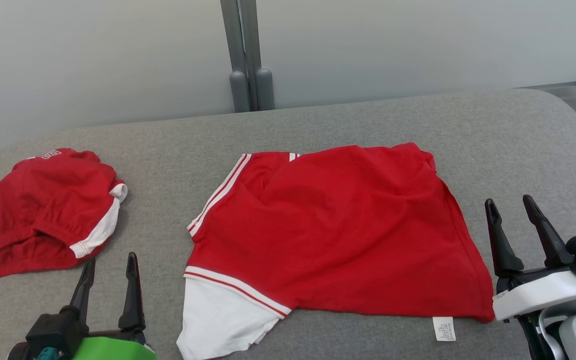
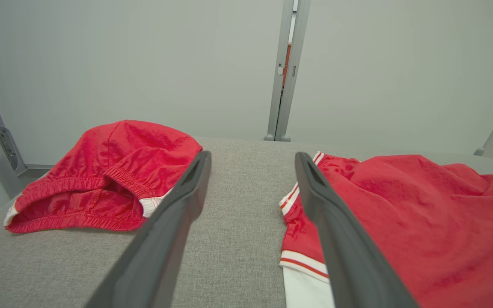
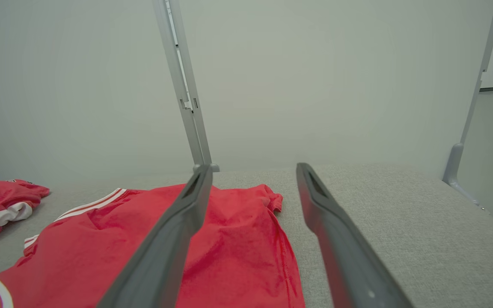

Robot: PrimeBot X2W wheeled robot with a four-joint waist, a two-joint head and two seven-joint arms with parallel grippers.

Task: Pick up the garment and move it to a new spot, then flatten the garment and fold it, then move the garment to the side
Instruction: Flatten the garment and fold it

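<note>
A red garment with white striped sleeve trim lies spread and partly folded in the middle of the grey padded table; a white label sticks out at its near edge. It also shows in the left wrist view as the red garment and in the right wrist view as the red garment. My left gripper hovers open at the lower left, apart from the cloth. My right gripper stands open just right of the garment's right edge, holding nothing.
A second red piece of clothing with an elastic waistband and white trim lies crumpled at the table's left end, also seen as red clothing. A pale partition wall with a grey post stands behind the table.
</note>
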